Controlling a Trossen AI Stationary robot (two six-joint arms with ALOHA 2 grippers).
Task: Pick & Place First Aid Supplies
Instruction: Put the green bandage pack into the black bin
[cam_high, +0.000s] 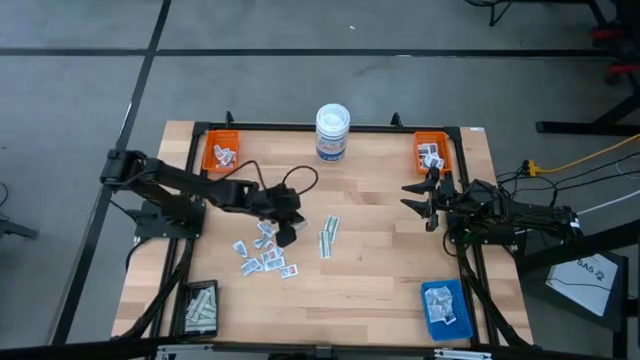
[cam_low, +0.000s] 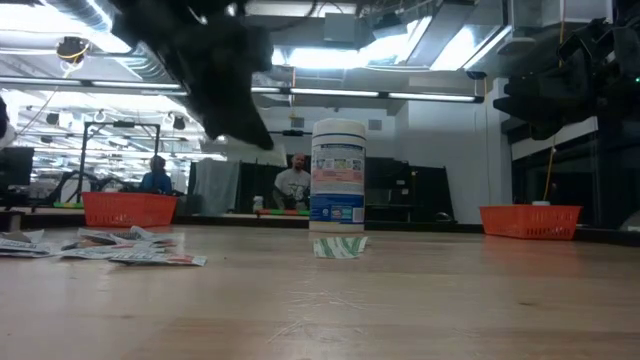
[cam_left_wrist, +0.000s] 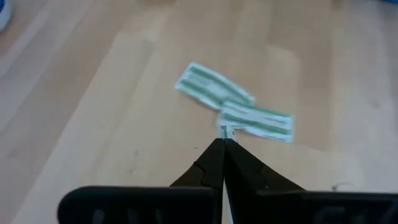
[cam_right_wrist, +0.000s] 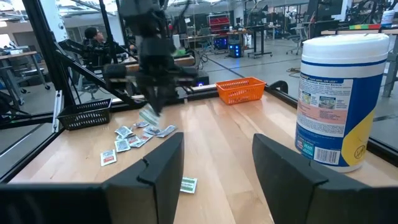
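The left pincer (cam_high: 283, 232) hangs over the desk (cam_high: 380, 270), on the near side of the white tub (cam_high: 332, 132), its jaws pinched tight on the edge of one pale green strip (cam_left_wrist: 224, 130). The lift looks like the step in hand. Next, I'd guess, comes a set-down on the desk, without the thin paper slipping. Two more green strips (cam_left_wrist: 233, 106) lie crossed just beyond. The white packets (cam_high: 262, 255) sit scattered nearby. The right pincer (cam_high: 425, 200) waits wide and empty beside the orange tray (cam_high: 433, 152).

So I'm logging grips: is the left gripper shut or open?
Shut: the left gripper fingers meet at the tips, pinching a packet edge.
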